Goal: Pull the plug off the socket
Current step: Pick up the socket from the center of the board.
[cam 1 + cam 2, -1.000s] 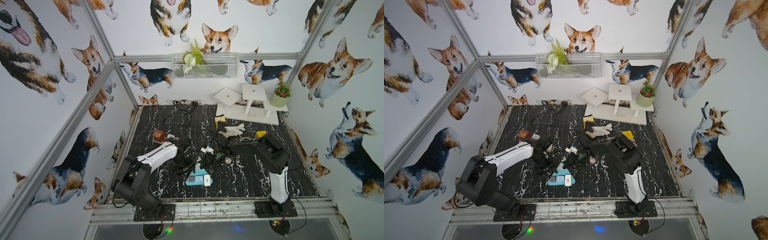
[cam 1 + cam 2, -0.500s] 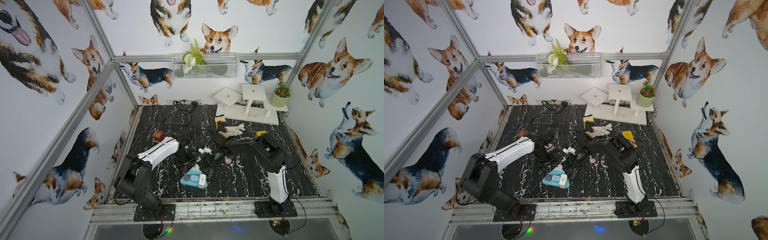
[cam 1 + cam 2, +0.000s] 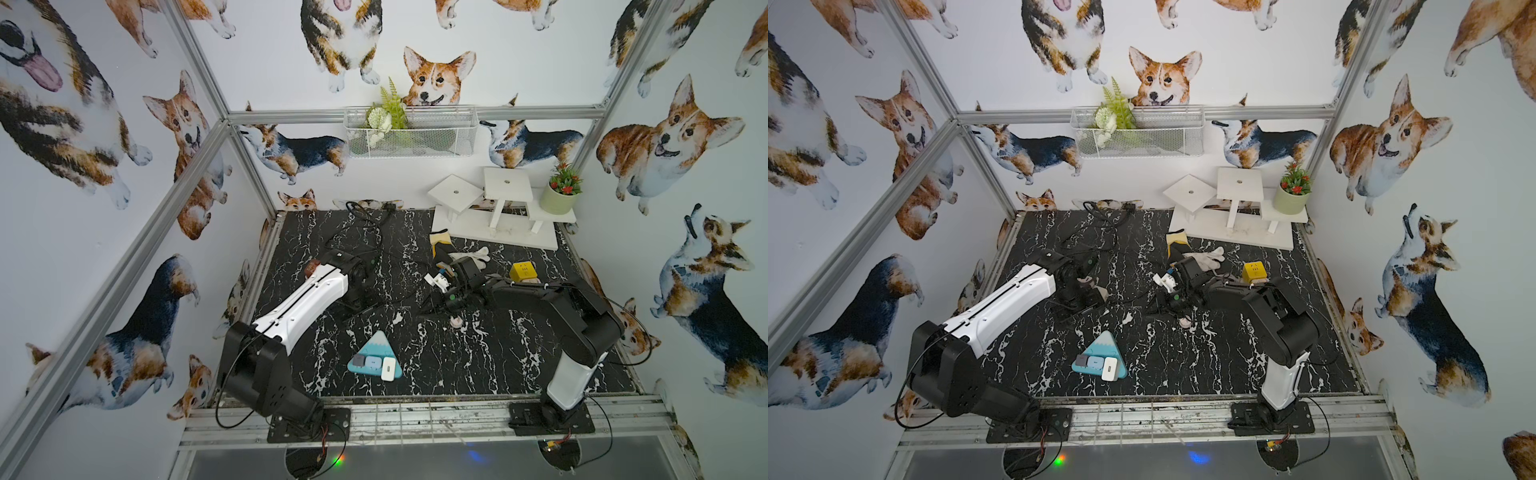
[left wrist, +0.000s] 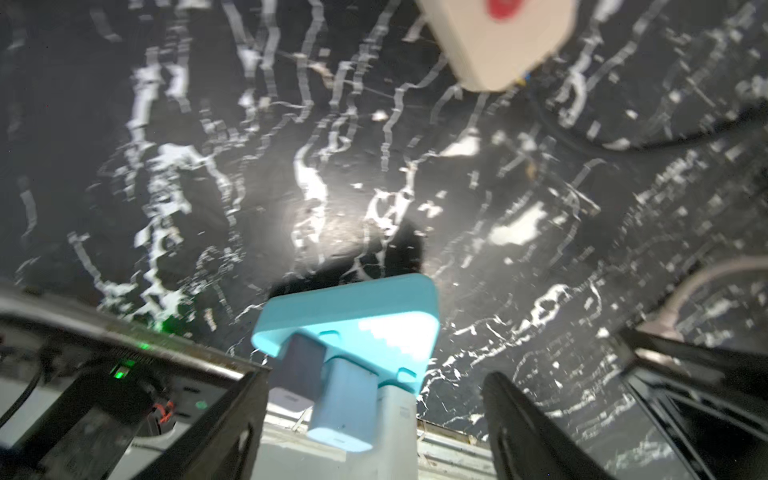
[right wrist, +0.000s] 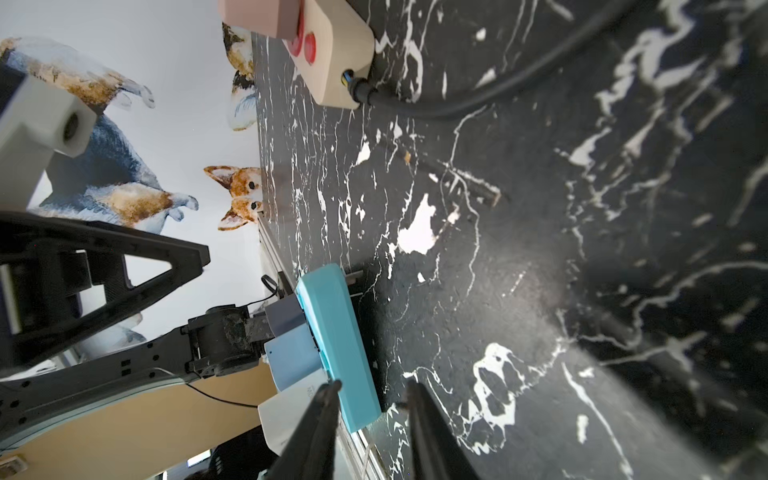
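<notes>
1. The teal triangular socket (image 3: pixel 376 360) lies flat on the black marbled table (image 3: pixel 478 365), near the front edge and between the two arm bases.
2. Three plugs are seated side by side in its face: a grey plug (image 3: pixel 359 360), a blue plug (image 3: pixel 372 363) and a white plug (image 3: pixel 388 368). None is pulled out.
3. The left gripper (image 4: pixel 374 380) has its jaws released and spread wide, with nothing between them. In the left wrist view the socket shows beyond them, apart from both fingers (image 4: pixel 232 415).
4. The right gripper (image 5: pixel 371 386) has its jaws only narrowly parted and grasps nothing; the end of the socket shows in the gap, beyond the fingers. In both top views it hangs low over the middle of the table, well apart from the socket.
5. A small pale round thing (image 3: pixel 456 322) lies on the table near the right gripper; it is too small to tell what it is.
6. A beige power strip (image 5: pixel 332 62) with red buttons and a black cable (image 5: pixel 478 99) lies farther back on the table, close to the left arm's wrist.
7. A yellow cube socket (image 3: pixel 523 272) sits just behind the right forearm, with a pale glove (image 3: pixel 471 253) beside it.
8. At the back right stand white stands (image 3: pixel 505 187) and a potted plant (image 3: pixel 561 195); a wire basket (image 3: pixel 436 137) hangs on the rear wall.
</notes>
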{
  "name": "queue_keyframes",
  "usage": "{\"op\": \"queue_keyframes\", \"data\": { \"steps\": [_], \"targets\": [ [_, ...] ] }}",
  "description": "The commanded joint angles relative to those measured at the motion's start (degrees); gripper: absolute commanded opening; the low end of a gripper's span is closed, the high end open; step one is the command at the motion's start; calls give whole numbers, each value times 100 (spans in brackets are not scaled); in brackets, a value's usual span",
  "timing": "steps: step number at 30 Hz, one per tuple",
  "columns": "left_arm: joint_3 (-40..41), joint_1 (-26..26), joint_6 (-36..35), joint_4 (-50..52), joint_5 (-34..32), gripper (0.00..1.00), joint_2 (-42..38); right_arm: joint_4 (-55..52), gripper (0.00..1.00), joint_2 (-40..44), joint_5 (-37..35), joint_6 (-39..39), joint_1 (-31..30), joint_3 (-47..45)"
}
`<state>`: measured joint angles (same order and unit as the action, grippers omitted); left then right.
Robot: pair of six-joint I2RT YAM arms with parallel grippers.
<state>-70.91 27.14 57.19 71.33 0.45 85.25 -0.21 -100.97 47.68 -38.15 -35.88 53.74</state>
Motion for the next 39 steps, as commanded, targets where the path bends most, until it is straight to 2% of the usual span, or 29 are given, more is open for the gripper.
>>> {"op": "queue_keyframes", "data": {
  "steps": [1, 3, 4, 7, 10, 14, 16, 21, 24, 26, 29, 32, 39],
  "targets": [
    [292, -13, 1490, 732, -242, 76, -640, -1060, 49, 407, -1233, 556, -324, 277],
    [666, -95, 1298, 178, -25, 71, -850, -1530, 55, 636, -1990, 866, -615, 430],
    [859, -191, 1331, 207, 60, 67, -804, -1632, 57, 740, -2199, 929, -709, 447],
    [1427, -515, 1622, 338, 576, 61, -743, -1773, 67, 1016, -2415, 855, -763, 440],
    [1781, -523, 2190, 31, 527, 66, -1190, -1825, 82, 1351, -2652, 899, -779, 325],
    [2125, -534, 2859, -539, 801, 77, -1447, -2010, 90, 1500, -2730, 1054, -778, 313],
    [2419, -489, 3257, -789, 1041, 76, -1509, -2071, 93, 1510, -2690, 1073, -773, 334],
    [2705, -364, 4263, -903, 871, 63, -1884, -1968, 94, 1554, -2606, 1021, -774, 269],
    [3255, -255, 4948, -1531, 928, 63, -2232, -1878, 94, 1570, -2560, 968, -779, 186],
    [3416, -83, 5319, -1591, 932, 65, -2378, -1873, 94, 1565, -2519, 967, -774, 152],
    [3383, 169, 5555, -1348, 924, 71, -2352, -1870, 94, 1580, -2485, 993, -777, 110],
    [3461, 232, 5743, -1715, 945, 70, -2313, -1816, 94, 1547, -2410, 1002, -773, 91],
    [3303, 266, 5622, -2028, 848, 54, -1909, -1898, 94, 1450, -2300, 1064, -773, 246]
  ]
}}
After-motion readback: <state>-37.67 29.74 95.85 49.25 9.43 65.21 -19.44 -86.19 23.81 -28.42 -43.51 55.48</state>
